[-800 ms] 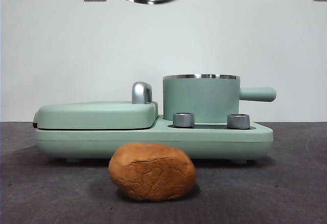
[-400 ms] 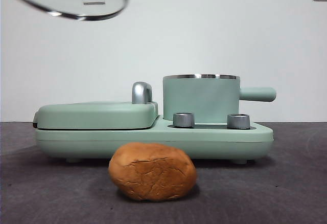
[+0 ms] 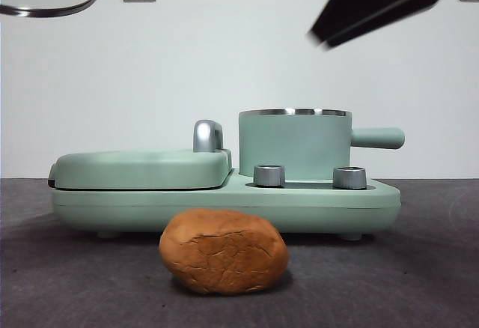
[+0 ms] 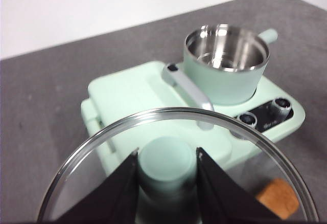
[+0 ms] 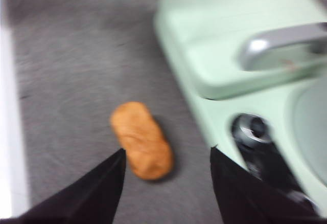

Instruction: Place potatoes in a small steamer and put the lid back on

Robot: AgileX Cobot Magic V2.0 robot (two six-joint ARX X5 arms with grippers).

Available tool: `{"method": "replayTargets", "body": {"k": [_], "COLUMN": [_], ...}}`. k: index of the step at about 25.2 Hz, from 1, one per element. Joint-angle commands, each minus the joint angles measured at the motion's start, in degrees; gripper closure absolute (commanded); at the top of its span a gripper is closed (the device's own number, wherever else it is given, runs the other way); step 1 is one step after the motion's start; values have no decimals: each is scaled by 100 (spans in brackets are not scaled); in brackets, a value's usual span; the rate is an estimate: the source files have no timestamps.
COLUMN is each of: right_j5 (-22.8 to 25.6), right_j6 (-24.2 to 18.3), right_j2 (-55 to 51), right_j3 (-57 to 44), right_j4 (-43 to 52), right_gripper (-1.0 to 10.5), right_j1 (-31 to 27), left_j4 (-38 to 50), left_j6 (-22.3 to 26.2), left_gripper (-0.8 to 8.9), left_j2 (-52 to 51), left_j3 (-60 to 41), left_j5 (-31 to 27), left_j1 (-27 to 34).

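The orange-brown bread roll (image 3: 223, 251) lies on the grey table in front of the appliance; it also shows in the right wrist view (image 5: 142, 140) and the left wrist view (image 4: 277, 198). The mint-green small steamer (image 3: 295, 143) stands open on the appliance's right side, empty inside (image 4: 226, 55). My left gripper (image 4: 167, 168) is shut on the green knob of the glass lid (image 4: 102, 147), held high at the front view's top left (image 3: 52, 2). My right gripper (image 5: 166, 170) is open, high above the bread roll, and enters the front view as a dark blurred shape (image 3: 374, 2).
The mint-green appliance base (image 3: 224, 207) carries a flat griddle cover (image 3: 142, 167) with a chrome handle (image 3: 207, 135) on the left and two steel dials (image 3: 269, 175) in front. A wall stands behind.
The lid has moved left and is now mostly out of the front view at the top left corner. My right arm has come into view at the top right.
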Motion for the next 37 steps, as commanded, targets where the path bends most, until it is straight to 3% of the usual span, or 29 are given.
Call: {"method": "replayTargets", "body": {"k": [1, 13, 30, 32, 34, 37], "right_j5": [13, 157, 157, 181, 186, 404], "right_j6": [-72, -249, -297, -249, -245, -205], "right_j2": [501, 2116, 3202, 3228, 3228, 3224], "right_j3": [79, 79, 79, 79, 79, 79], "right_j4": [295, 1193, 1768, 1759, 1759, 1670], "right_gripper": [682, 606, 580, 613, 722, 742], "right_j1": [302, 726, 728, 728, 730, 730], "left_j4": [22, -52, -55, -55, -57, -57], "left_j6": [-136, -260, -234, -234, -236, -236], "left_gripper": [799, 799, 799, 799, 799, 799], "left_j2": [-52, -87, -85, -85, -85, -85], "left_j3": [61, 61, 61, 61, 61, 61], "left_j5": [-7, -7, -15, -15, -15, -15], "left_j1": [-7, -7, -2, -2, -2, -2]}}
